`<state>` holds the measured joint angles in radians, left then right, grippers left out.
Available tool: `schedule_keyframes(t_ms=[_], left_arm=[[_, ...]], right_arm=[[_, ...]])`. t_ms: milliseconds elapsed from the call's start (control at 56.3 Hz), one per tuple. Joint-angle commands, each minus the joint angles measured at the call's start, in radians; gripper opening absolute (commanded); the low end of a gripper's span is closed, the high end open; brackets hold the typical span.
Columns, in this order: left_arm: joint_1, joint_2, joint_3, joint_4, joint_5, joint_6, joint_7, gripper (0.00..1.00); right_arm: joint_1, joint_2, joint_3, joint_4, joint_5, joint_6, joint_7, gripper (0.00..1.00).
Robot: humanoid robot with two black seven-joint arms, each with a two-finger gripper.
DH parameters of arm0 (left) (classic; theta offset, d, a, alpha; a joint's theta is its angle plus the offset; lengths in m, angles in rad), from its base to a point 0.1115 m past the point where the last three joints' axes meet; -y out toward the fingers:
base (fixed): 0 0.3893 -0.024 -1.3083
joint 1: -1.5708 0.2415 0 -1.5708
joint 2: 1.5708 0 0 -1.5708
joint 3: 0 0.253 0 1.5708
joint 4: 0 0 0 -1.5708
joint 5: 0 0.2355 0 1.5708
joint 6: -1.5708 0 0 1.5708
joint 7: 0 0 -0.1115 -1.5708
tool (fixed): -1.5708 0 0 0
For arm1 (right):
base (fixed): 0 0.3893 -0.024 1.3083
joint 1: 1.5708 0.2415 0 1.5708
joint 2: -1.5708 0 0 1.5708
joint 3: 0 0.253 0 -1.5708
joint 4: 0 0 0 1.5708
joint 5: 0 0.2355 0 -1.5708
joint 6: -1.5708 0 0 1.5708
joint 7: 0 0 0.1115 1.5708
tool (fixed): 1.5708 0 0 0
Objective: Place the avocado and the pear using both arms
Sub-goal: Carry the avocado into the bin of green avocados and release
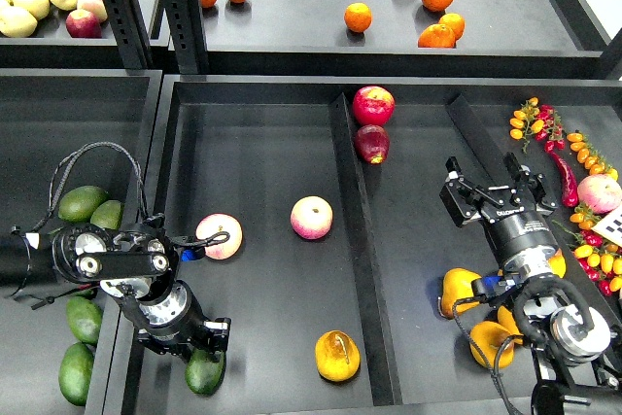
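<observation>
**Head view: our left gripper on avocado, right gripper over bare tray**

Head view, far left: loose avocados (84, 203) lie in the left bin, mid-left to lower left of frame. Our left arm comes in from the left edge w/ its gripper (199, 342) pointing down at lower left-centre, fingers closed around the avocado (205, 371), which sits at the bottom edge of the left tray compartment (253, 157). Just right of the arm's wrist, a pink peach (220, 236); a second peach (312, 218) near frame centre. The pear (337, 356) lies free at lower centre, same compartment, close to the divider, apart from both grippers. Right of the divider, two red apples (373, 104) at upper centre. Our right gripper (484, 191) is at mid-right, fingers spread, holding nothing, over bare tray floor. More yellow pears (460, 291) at lower right beside that arm.
</observation>
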<state>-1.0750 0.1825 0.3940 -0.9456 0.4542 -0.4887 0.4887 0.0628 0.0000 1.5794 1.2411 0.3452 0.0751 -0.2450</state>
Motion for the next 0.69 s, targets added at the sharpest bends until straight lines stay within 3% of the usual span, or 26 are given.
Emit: schedule_keyframes(t_ms=[0, 249, 515, 675], left_arm=[[0.001, 0.000, 0.000, 0.001, -0.005, 0.000, 0.000, 0.27], [-0.023, 0.003, -0.007, -0.001, -0.009, 0.000, 0.000, 0.24], [-0.151, 0.018, -0.037, -0.004, -0.118, 0.000, 0.000, 0.24], [-0.221, 0.095, -0.056, -0.001, -0.169, 0.000, 0.000, 0.24]], right_arm=[[0.000, 0.000, 0.001, -0.002, 0.000, 0.000, 0.000, 1.00], [0.000, 0.000, 0.001, -0.002, 0.000, 0.002, 0.003, 1.00], [0.000, 0.000, 0.001, -0.002, 0.000, 0.002, 0.003, 1.00], [0.000, 0.000, 0.001, -0.002, 0.000, 0.003, 0.003, 1.00]])
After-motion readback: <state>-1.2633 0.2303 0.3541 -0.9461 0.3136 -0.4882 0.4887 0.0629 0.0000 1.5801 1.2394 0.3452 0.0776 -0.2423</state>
